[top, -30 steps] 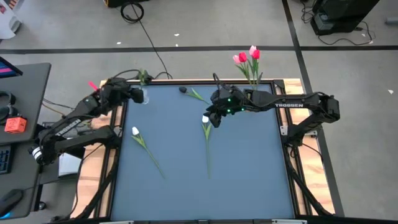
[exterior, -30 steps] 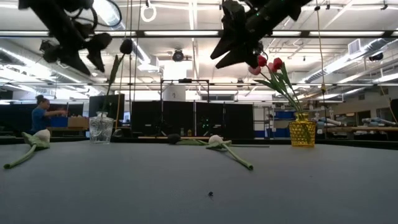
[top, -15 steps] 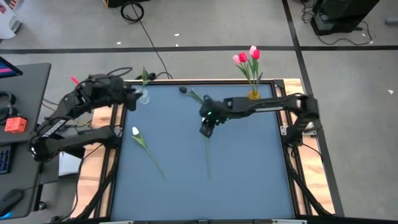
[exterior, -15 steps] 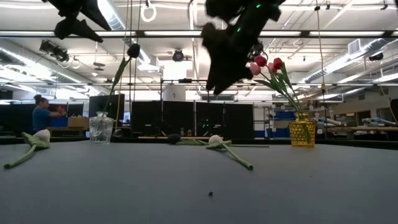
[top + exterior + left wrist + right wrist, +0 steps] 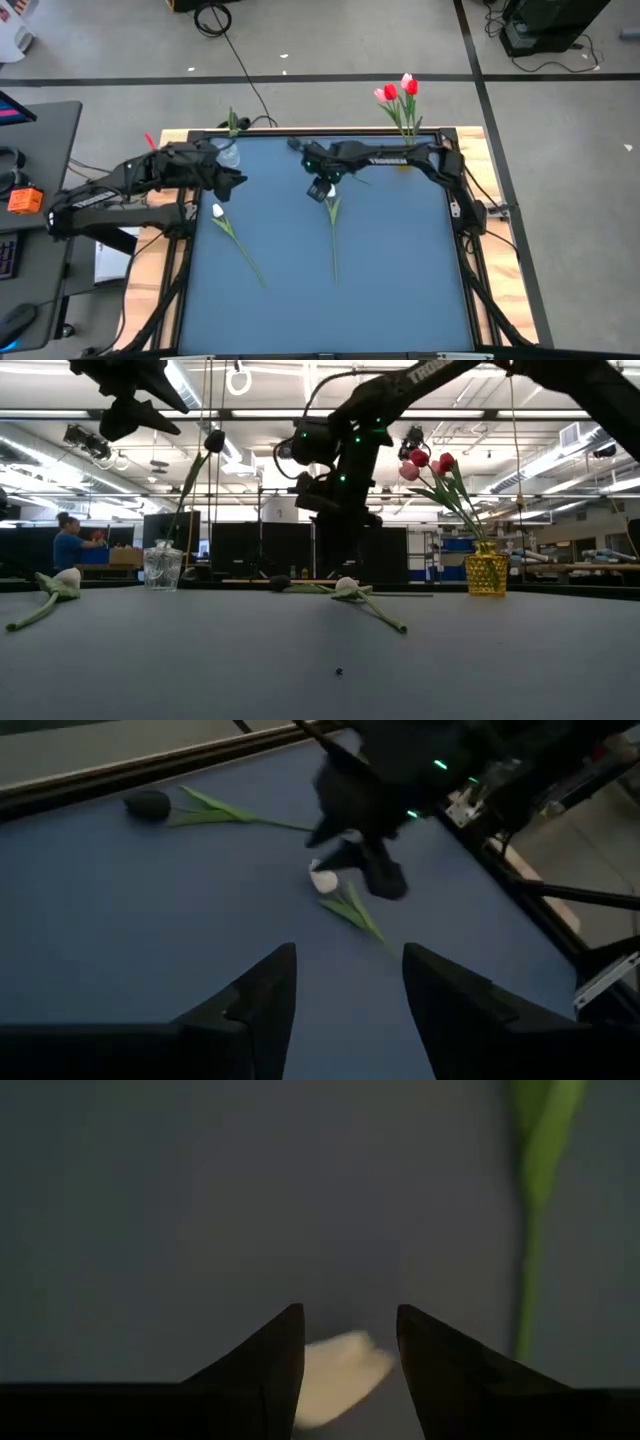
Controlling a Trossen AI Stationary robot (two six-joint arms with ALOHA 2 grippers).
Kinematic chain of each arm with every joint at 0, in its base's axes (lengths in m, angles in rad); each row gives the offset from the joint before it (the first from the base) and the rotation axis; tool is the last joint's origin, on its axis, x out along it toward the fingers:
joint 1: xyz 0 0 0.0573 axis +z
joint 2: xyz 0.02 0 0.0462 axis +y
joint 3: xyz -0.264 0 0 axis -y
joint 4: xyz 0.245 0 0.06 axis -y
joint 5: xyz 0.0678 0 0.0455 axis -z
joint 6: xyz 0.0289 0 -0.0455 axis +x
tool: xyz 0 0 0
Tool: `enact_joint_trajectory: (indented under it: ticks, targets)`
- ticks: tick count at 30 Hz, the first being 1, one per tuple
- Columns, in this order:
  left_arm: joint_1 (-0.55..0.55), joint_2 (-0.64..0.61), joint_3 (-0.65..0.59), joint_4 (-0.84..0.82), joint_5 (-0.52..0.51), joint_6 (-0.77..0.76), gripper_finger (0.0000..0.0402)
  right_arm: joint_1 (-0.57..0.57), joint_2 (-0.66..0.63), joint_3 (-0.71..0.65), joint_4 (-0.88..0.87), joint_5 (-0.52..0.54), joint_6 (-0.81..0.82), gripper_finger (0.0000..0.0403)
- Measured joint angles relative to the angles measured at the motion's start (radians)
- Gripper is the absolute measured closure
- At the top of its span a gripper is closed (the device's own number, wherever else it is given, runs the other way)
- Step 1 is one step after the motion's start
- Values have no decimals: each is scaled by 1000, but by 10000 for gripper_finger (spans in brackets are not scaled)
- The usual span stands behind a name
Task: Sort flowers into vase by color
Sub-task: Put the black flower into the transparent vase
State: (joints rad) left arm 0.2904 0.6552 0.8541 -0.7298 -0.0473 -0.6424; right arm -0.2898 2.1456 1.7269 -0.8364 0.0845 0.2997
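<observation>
A white tulip (image 5: 331, 205) lies mid-table, its bud (image 5: 340, 1370) showing between the open fingers of my right gripper (image 5: 320, 189), which hovers above it pointing steeply down. A second white tulip (image 5: 218, 211) lies at the left. My left gripper (image 5: 238, 180) is open in the air just beyond that tulip, holding nothing. A dark tulip (image 5: 296, 146) lies near the far edge. The clear glass vase (image 5: 163, 566) holds one dark tulip (image 5: 214, 439). The yellow vase (image 5: 486, 572) holds red and pink tulips (image 5: 430, 461).
The table's wooden frame (image 5: 172, 250) borders the blue mat. The near half of the mat (image 5: 400, 290) holds only the two white tulips' stems. A person (image 5: 66, 546) stands far behind the table.
My right gripper has come down toward the middle white tulip's bud and tipped to point more steeply down, its arm folding along the far edge. My left gripper has swung away from the glass vase toward the table's middle.
</observation>
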Motion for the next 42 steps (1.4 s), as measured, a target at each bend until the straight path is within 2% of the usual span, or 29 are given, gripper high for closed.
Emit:
enact_joint_trajectory:
  ticks: [7, 14, 27, 31, 38, 42]
  targets:
    - [-81, 0, -64, 42, -49, -91, 214, -115, 63, 70, -45, 2, -72, 235]
    - [-119, 0, -108, 51, -86, -144, 214, -188, 89, 70, -68, 1, -137, 244]
    - [-127, 7, -110, 54, -138, -183, 214, -224, 149, 72, -84, -60, -190, 252]
    - [-127, 6, -110, 39, -138, -225, 214, -226, 153, 73, -85, -89, -192, 285]
    - [-127, 6, -110, 29, -155, -202, 214, -223, 155, 72, -76, -131, -201, 386]
    - [-127, 6, -110, 23, -163, -147, 214, -222, 152, 72, -79, -151, -185, 389]
